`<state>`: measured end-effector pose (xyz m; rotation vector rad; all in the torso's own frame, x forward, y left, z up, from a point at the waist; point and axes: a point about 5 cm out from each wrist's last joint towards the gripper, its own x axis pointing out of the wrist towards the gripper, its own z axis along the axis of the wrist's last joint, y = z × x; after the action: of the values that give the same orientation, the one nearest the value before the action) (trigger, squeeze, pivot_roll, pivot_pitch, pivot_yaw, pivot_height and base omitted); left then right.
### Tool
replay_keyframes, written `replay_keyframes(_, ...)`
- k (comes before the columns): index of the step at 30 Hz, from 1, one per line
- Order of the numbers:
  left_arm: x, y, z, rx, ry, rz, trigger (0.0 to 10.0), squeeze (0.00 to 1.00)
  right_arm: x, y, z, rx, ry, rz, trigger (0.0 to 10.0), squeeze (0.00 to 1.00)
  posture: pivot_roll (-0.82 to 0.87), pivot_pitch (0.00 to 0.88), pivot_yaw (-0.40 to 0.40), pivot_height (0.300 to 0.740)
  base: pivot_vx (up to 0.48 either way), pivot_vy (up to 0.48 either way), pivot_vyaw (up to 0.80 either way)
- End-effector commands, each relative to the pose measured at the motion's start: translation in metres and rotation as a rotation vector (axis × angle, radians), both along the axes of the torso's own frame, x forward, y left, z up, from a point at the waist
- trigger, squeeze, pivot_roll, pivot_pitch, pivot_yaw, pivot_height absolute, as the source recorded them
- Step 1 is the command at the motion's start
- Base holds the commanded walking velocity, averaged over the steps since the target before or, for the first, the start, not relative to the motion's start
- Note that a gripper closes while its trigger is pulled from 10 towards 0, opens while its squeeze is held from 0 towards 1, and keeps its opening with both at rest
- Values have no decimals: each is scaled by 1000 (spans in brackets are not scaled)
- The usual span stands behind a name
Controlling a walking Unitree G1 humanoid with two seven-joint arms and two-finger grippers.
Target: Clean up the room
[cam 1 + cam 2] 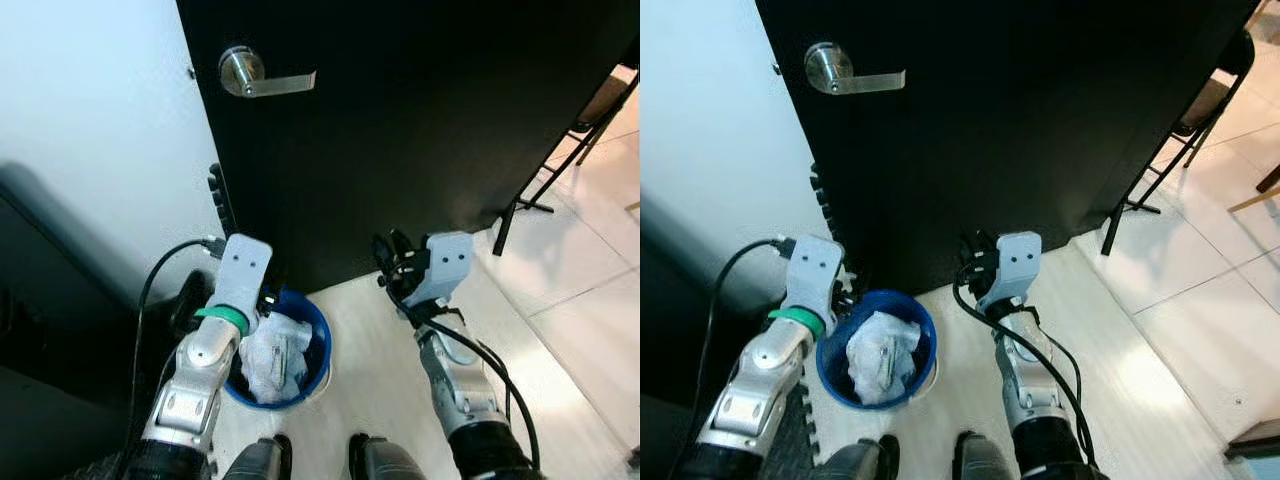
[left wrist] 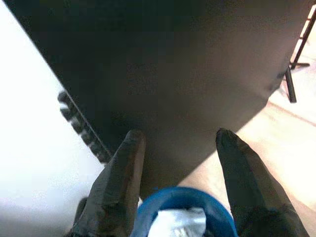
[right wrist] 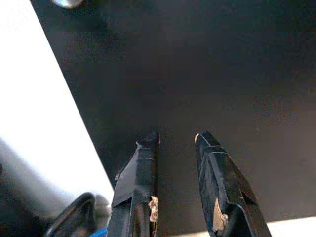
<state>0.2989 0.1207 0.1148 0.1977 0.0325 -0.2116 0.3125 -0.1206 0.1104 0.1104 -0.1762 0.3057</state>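
While both grippers gape empty before the black door [image 1: 420, 130], crumpled paper [image 1: 275, 360] fills the blue bin [image 1: 318, 325]

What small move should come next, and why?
Probably lower the left claw onto the blue bin's near rim. Its fingers are open high above the rim, the bin is full of white crumpled trash, and the black door stands right behind it.

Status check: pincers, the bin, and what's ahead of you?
Left pincer open above blue bin. Right pincer open, empty. Bin holds white crumpled trash. Black door directly ahead.
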Motion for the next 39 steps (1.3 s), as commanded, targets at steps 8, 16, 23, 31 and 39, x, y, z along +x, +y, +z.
replay_keyframes(8, 5, 6, -5, -17, 13, 29, 10000, 0, 2, 17, -1, 0, 19, 69, 10000, 0, -19, 0, 40, 740, -72, 0, 0)
replay_keyframes(16, 5, 2, -6, -23, 13, 13, 10000, 0, 3, 14, -5, 10, 30, 52, 10000, 0, -21, 0, 46, 740, -157, 0, 0)
replay_keyframes(23, 6, 4, -6, -15, 13, 9, 10000, 0, 5, 11, -8, 7, 43, 34, 10000, 0, -16, 0, 55, 740, -302, 0, 0)
replay_keyframes(31, 7, 4, -6, -17, 12, 6, 10000, 0, 4, 11, -10, 6, 48, 31, 10000, 0, -18, 0, 60, 740, -326, 0, 0)
replay_keyframes(39, 7, 5, -6, -19, 12, 3, 10000, 0, 4, 10, -12, 6, 52, 25, 10000, 0, -18, 0, 62, 740, -360, 0, 0)
